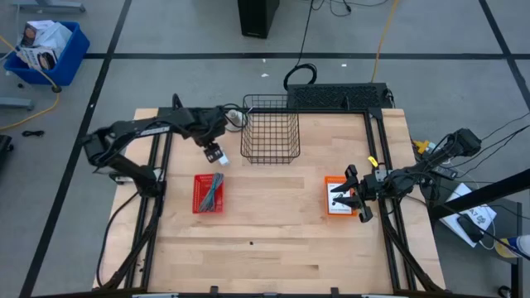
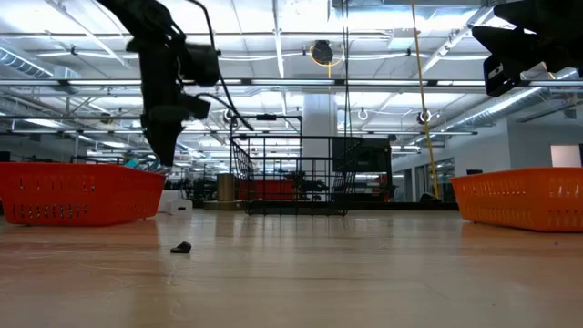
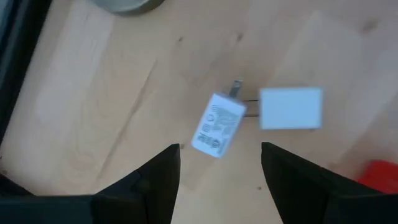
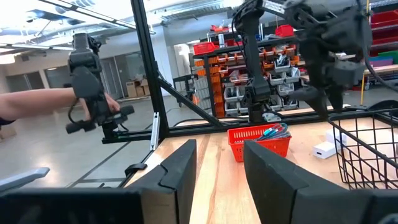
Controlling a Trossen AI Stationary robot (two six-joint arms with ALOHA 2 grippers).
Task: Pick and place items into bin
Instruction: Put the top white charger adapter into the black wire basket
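Below, two white blocks (image 3: 255, 118) lie side by side.

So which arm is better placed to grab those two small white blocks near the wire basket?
Left. Its open left gripper hovers directly over the two small white blocks; the right gripper sits across the table.

Two small white blocks (image 1: 216, 154) lie flat on the table, just left of the wire basket (image 1: 270, 129), close together. One is a printed charger (image 3: 218, 124) with metal prongs, lying tilted; the other is a plain white block (image 3: 290, 107) just beside it. A teal-blue cord and grey strip (image 1: 212, 192) rest in the red tray (image 1: 198, 204) nearer the front.
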